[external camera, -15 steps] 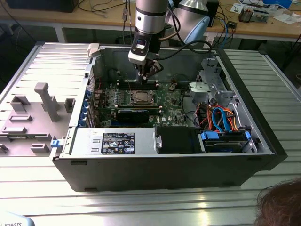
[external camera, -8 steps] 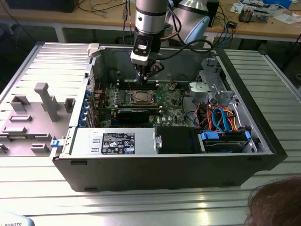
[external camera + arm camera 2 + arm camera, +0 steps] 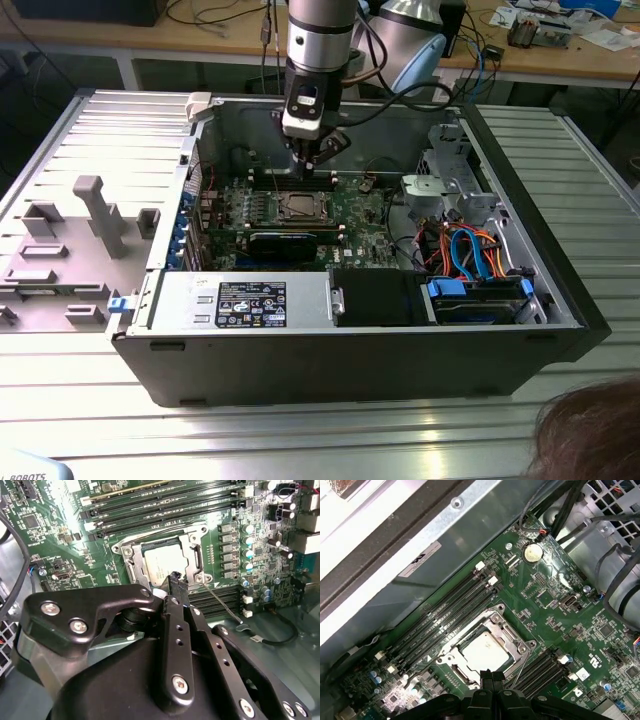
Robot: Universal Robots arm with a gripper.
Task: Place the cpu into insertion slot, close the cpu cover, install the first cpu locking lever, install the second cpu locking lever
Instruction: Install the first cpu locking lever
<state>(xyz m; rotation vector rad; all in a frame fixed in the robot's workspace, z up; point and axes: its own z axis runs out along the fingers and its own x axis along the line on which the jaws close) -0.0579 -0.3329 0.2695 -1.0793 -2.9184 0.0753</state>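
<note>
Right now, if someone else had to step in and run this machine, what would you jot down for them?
Gripper: hanging low over the socket at one edge of the cpu cover; its black fingers look pressed together with nothing between them.
Cpu: seated in the insertion slot on the green motherboard inside the open computer case.
Cpu cover: lying flat, framing the chip.
Done: chip placed, cover down.
Left: a thin wire locking lever sticks out beside the socket, seemingly not latched. The other lever's state cannot be told.
</note>
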